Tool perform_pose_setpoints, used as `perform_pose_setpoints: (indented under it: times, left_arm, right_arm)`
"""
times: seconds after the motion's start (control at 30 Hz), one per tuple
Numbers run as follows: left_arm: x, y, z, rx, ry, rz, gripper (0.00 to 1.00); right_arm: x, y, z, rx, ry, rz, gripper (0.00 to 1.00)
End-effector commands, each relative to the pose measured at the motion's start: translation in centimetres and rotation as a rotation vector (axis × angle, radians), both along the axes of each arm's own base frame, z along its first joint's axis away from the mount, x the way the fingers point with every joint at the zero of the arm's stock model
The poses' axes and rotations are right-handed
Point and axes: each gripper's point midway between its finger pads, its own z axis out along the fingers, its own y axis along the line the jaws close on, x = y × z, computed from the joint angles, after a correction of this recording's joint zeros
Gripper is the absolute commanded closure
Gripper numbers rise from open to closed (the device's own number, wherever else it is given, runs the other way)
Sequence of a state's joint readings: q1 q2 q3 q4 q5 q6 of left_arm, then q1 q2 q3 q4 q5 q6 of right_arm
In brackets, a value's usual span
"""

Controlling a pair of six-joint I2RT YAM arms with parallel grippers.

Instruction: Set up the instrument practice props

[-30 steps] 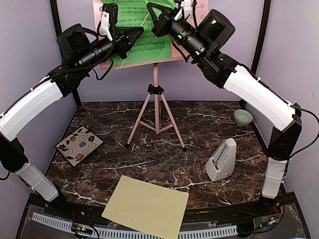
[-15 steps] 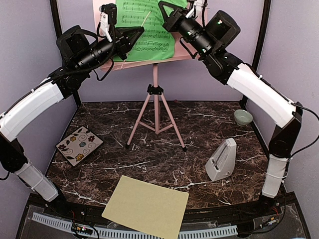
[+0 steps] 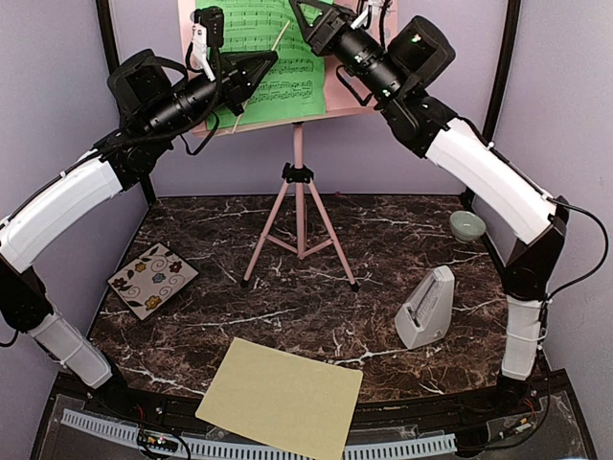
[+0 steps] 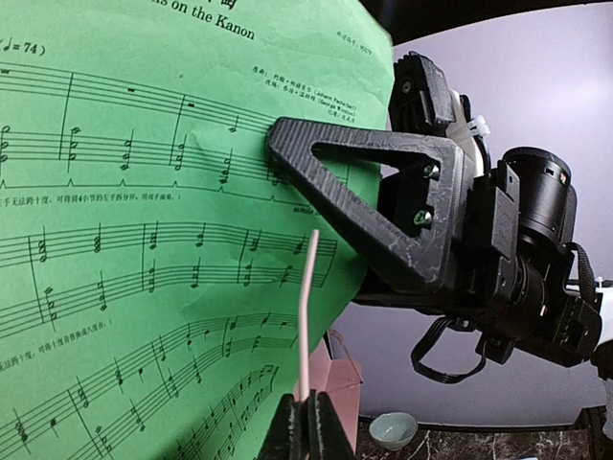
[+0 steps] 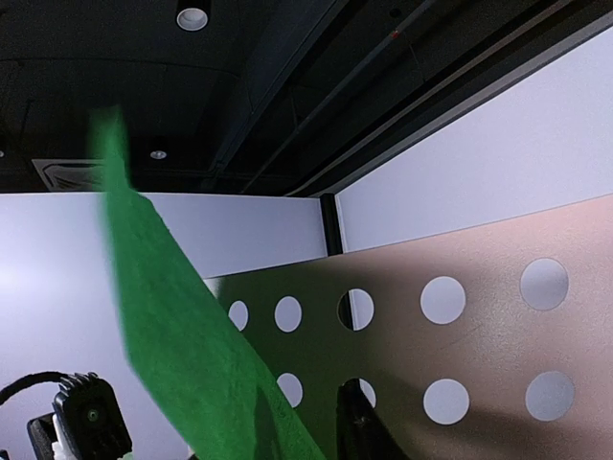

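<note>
Reading from the left of the overhead frame: left pincer (image 3: 271, 57), upper left, clenched, with a thin pale rod (image 4: 306, 316) standing up from between its tips, apparently pinched there, just in front of the green music sheet (image 3: 251, 24). That sheet stands upright against the perforated desk of the pink music stand (image 3: 299, 144), top centre, tilted a little; the left wrist view shows a slight buckle in the paper. Thin, light, limp stock, I judge: it creases readily and slides on the desk, so it is best taken by a free side edge, never squeezed mid-page. Lower centre, the pale yellow music sheet (image 3: 283, 398) lies flat on the tabletop (image 3: 383, 240); its near corner seems to reach past the front edge, likely the easiest place to pinch. Top, right of centre, the right pincer (image 3: 305, 13) sits at the green sheet's right edge, one finger across its face; gripping or slack, cannot tell. Lower right, the grey metronome (image 3: 426, 307) stands upright: rigid, probably light, take it by the sloped sides.
</note>
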State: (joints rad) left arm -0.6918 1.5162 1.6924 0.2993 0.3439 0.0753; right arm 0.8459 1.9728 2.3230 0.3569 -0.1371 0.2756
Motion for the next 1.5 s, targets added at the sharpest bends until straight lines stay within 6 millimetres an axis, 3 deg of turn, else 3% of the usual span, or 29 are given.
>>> perform_pose_setpoints:
  times: [0.0,0.07,0.2,0.33,0.5,0.83,0.9,1.17,1.37,1.47]
  left_arm:
    - [-3.0,1.2,3.1,-0.059,-0.097,-0.043,1.0]
    - [-2.9,1.2,3.2,-0.06,-0.097,-0.039,1.0]
    - [-2.8,1.2,3.1,-0.059,-0.098,-0.035,1.0]
    - [-2.7,1.2,3.1,-0.057,-0.102,-0.032,1.0]
    - [-2.5,1.2,3.0,-0.054,-0.1,-0.025,1.0]
    - [-2.2,1.1,2.8,-0.054,-0.1,-0.014,1.0]
    - [-2.2,1.1,2.9,-0.055,-0.102,-0.011,1.0]
    - [-2.1,1.0,2.9,-0.058,-0.101,-0.012,1.0]
    - [-2.1,1.0,2.9,-0.058,-0.101,-0.015,1.0]
    - [-2.2,1.0,3.0,-0.057,-0.102,-0.014,1.0]
  right_arm:
    - [-0.4,-0.7,0.8,0.021,-0.019,-0.004,0.66]
    - [-0.3,-0.8,0.6,0.016,-0.012,-0.015,0.64]
    - [-0.2,-1.3,0.3,0.006,-0.004,-0.037,0.5]
    - [0.3,-2.0,-0.7,-0.013,0.023,-0.062,0.44]
    - [1.3,-3.3,-2.0,-0.028,0.062,-0.086,0.41]
    - [2.1,-3.3,-4.3,-0.088,0.096,-0.097,0.38]
    - [2.2,-3.2,-4.6,-0.097,0.097,-0.099,0.41]
    - [2.0,-2.4,-4.3,-0.099,0.078,-0.056,0.75]
    - [1.9,-1.8,-4.0,-0.106,0.062,-0.028,0.82]
    - [1.8,-1.7,-4.0,-0.106,0.064,-0.018,0.89]
